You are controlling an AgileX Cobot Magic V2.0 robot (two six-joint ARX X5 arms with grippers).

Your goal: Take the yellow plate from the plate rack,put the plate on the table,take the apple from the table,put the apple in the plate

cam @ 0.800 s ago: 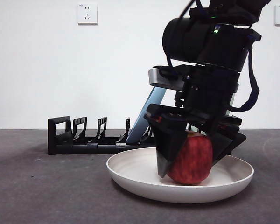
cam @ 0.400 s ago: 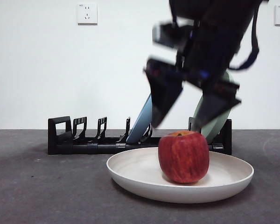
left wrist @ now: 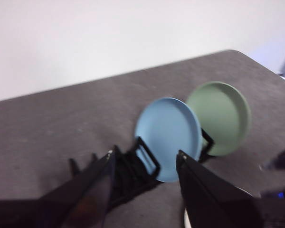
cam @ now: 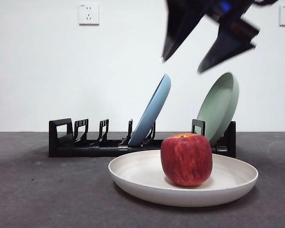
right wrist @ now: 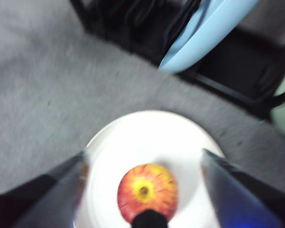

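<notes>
1. Sitting upright near the middle of the yellow plate [cam: 147,178], the apple [cam: 186,159] touched no gripper.
2. The yellow plate lay flat on the table [cam: 42,190], just in front of the plate rack [cam: 85,142].
3. The right gripper [cam: 206,40] hung high above the apple, its jaws spread wide and holding nothing.
4. The left gripper [left wrist: 145,164] was off to the side, looking down on the rack, its jaws parted and empty.
5. A blue plate [cam: 154,111] and a green plate [cam: 219,107] leaned in the rack's slots.
</notes>
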